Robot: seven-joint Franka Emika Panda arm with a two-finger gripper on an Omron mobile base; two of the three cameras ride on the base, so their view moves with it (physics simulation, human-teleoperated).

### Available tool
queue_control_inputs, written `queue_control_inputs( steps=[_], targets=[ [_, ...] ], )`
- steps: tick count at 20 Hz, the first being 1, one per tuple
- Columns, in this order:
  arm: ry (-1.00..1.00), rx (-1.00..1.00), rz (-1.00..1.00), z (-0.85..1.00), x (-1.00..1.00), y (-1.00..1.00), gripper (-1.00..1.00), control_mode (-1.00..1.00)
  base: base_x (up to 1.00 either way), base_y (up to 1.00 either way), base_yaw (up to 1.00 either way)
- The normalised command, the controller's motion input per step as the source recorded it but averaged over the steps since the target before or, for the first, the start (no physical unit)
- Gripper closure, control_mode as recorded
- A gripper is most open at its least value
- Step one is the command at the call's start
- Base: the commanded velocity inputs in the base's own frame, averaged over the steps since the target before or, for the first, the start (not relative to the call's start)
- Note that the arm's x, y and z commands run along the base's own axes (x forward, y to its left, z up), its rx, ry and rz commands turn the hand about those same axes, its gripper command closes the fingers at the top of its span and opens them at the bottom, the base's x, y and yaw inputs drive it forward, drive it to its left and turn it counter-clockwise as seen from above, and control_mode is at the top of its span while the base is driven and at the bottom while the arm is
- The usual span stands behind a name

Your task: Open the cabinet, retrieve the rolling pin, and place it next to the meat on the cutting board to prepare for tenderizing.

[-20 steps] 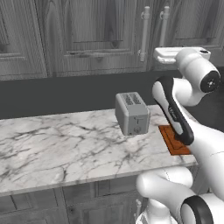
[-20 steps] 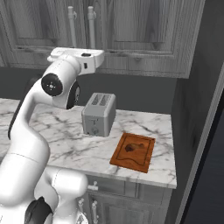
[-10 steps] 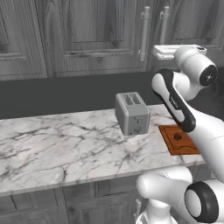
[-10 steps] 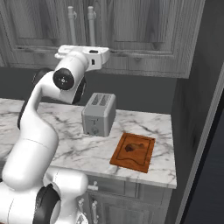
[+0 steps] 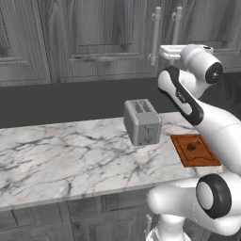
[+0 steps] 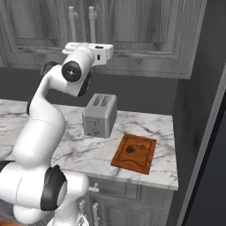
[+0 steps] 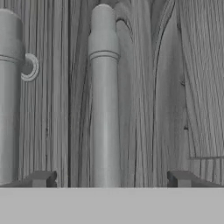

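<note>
The cabinet [image 5: 108,42] has both doors shut, so the rolling pin is hidden. My gripper [image 7: 111,179] is open just in front of the doors. One pale bar handle [image 7: 103,109] stands between the two fingertips [image 7: 41,178] without touching them, and the other handle [image 7: 8,96] is at the left edge. In the base views my hand [image 5: 170,51] [image 6: 99,49] is level with the low end of the handles [image 5: 156,33] [image 6: 92,22]. The cutting board [image 5: 207,157] [image 6: 143,159] lies on the counter with the meat [image 5: 191,147] [image 6: 131,148] on it.
A grey two-slot toaster [image 5: 142,121] [image 6: 100,115] stands on the marble counter [image 5: 61,160] just left of the board. A dark tall wall [image 6: 198,88] closes off the counter's right end. Low cabinet doors [image 6: 114,203] run under the counter.
The arm has risen and carried the hand up and closer to the cabinet's bar handles. The gripper has stayed open. Board, meat and toaster have not moved.
</note>
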Motion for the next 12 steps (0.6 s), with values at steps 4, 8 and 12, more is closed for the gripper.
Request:
queue_control_inputs(
  steps=[4,8,12],
  targets=[
    [0.02,0.0,0.0,0.0,0.33,0.0,-1.0,-1.0,0.0,0.0,0.0],
    [0.0,0.0,0.0,-0.02,0.23,0.0,1.0,-1.0,0.0,0.0,0.0],
    [0.01,0.0,0.0,-0.06,0.31,0.02,1.0,-1.0,0.0,0.0,0.0]
  ],
)
